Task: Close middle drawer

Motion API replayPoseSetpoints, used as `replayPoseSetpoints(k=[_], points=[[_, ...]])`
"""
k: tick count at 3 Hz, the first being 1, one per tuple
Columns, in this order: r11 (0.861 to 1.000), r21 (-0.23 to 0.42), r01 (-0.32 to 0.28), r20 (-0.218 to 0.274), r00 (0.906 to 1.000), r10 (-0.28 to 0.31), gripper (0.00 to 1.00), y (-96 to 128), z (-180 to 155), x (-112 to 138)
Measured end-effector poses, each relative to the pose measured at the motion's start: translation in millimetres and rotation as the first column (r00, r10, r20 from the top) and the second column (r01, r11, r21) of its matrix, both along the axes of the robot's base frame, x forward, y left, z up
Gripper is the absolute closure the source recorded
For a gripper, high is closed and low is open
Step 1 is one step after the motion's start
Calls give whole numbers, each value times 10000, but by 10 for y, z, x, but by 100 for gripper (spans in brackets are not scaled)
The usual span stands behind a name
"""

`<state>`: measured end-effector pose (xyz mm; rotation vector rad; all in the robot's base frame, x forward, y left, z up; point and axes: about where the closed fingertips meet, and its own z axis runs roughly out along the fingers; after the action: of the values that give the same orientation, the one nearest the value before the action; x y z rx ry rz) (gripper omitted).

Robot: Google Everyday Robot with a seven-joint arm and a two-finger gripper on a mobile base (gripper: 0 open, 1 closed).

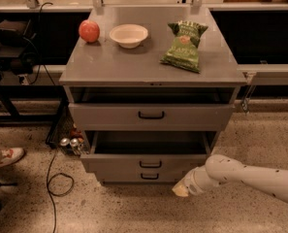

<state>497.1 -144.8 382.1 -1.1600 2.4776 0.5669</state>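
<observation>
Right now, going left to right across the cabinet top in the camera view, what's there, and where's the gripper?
On top: red apple → white bowl → green chip bag. The gripper sits low near the floor, by the right end of the partly open middle drawer front.

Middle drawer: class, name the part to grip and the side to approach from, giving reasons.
Grip the small black handle at the centre of the middle drawer front, coming from the front: the drawer juts out and its flat front faces outward. The end effector sits low, off the front's right corner.
</observation>
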Motion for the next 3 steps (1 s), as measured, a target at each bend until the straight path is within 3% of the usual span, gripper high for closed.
replayPoseSetpoints(k=[1, 2, 3], points=[[10000, 0, -1, -1, 10000, 1, 100, 0, 0, 0], [9995, -320, -37, 823, 9966, 63, 100, -102, 29, 233], [9970, -778, 35, 1669, 9859, 95, 100, -338, 135, 634]])
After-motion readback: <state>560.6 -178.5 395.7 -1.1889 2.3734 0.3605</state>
